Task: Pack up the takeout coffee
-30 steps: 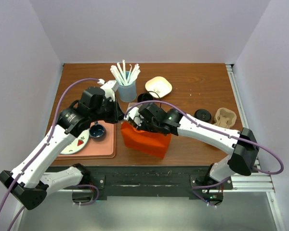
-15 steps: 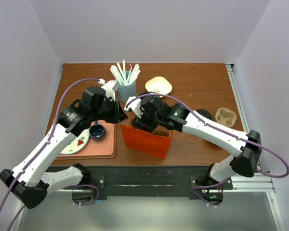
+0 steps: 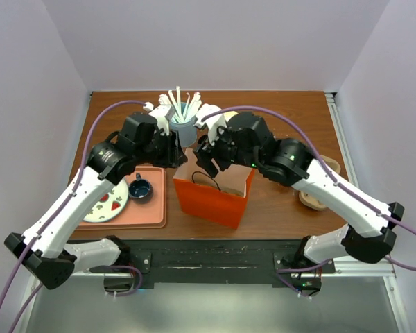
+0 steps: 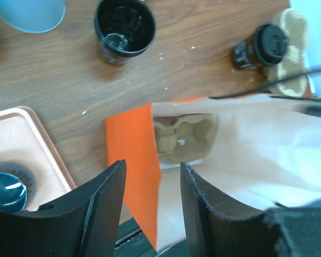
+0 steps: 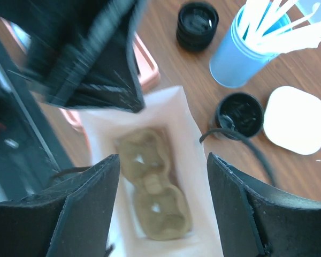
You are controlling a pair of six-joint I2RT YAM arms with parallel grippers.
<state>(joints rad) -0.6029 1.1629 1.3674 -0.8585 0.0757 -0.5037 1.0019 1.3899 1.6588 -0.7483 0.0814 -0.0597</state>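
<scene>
Wooden bench point(image 3: 298, 111), with an orange bag point(image 3: 211, 198) standing open at its middle. Your left end effector point(image 4: 152, 171) is spread, the bag's rim between its fingers. Your right end effector point(image 5: 163, 160) is spread wide over the mouth, holding nothing. Your takeout coffee point(image 4: 262, 45) stands lidded outside the bag, just beside a cardboard carrier point(image 4: 291, 32) — well apart from both.

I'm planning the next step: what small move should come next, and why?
Probably swing the right gripper toward the takeout coffee: its fingers are open and empty, a cup carrier already lies in the orange bag, and the coffee stands outside it.
</scene>
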